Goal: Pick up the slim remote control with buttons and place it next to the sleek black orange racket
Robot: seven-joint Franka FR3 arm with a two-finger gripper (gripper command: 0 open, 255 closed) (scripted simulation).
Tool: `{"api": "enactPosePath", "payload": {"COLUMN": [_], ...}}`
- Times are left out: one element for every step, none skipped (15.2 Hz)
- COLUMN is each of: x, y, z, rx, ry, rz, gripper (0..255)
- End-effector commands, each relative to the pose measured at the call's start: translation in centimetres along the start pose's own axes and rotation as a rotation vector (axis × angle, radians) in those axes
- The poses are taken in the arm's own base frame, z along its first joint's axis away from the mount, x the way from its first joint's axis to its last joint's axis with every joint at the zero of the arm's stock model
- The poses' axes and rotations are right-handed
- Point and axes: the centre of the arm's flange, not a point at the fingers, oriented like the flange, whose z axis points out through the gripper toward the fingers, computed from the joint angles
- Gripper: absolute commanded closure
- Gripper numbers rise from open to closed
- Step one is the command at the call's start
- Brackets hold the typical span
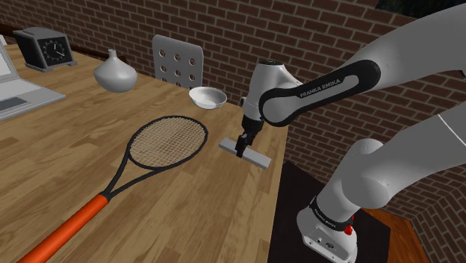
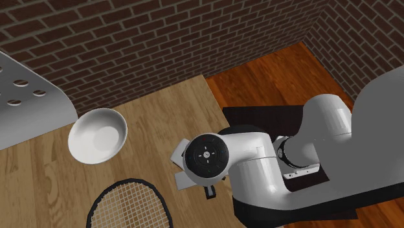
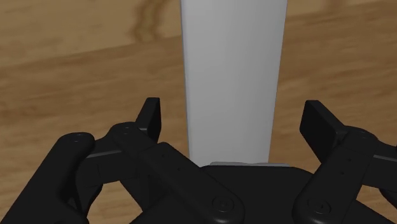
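Shoulder view: slim plain-grey slab remote (image 1: 258,158) flat on the wooden table (image 1: 187,217), near the black, orange-handled racket (image 1: 166,140), with the black two-finger gripper (image 1: 240,149) directly over it. Second exterior view: remote partly under the white arm (image 2: 259,168). Wrist view: fingers (image 3: 151,116) spread wide, straddling the remote without touching it.

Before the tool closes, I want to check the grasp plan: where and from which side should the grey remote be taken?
Across its narrow width, near mid-length, coming straight down. The remote is a long, thin slab lying flat on the wooden table, so its parallel long edges suit the fingers. The open tool straddles it that way.
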Motion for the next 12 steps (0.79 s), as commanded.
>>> {"api": "enactPosePath", "payload": {"x": [0.0, 0.0, 0.0, 0.0, 0.0, 0.0, 0.0, 0.0, 0.0, 0.0, 0.0, 0.0], "y": [0.0, 0.0, 0.0, 0.0, 0.0, 0.0, 0.0, 0.0, 0.0, 0.0, 0.0, 0.0], "z": [-1.3, -2.6, -4.0, -5.0, -5.0, -5.0, -5.0, -5.0, -5.0, -5.0, -5.0, -5.0], "rx": [0.0, 0.0, 0.0, 0.0, 0.0, 0.0, 0.0, 0.0, 0.0, 0.0, 0.0, 0.0], "ry": [0.0, 0.0, 0.0, 0.0, 0.0, 0.0, 0.0, 0.0, 0.0, 0.0, 0.0, 0.0], "rz": [0.0, 0.0, 0.0, 0.0, 0.0, 0.0, 0.0, 0.0, 0.0, 0.0, 0.0, 0.0], "gripper": [0, 0, 0, 0, 0, 0, 0, 0, 0, 0, 0, 0]}}
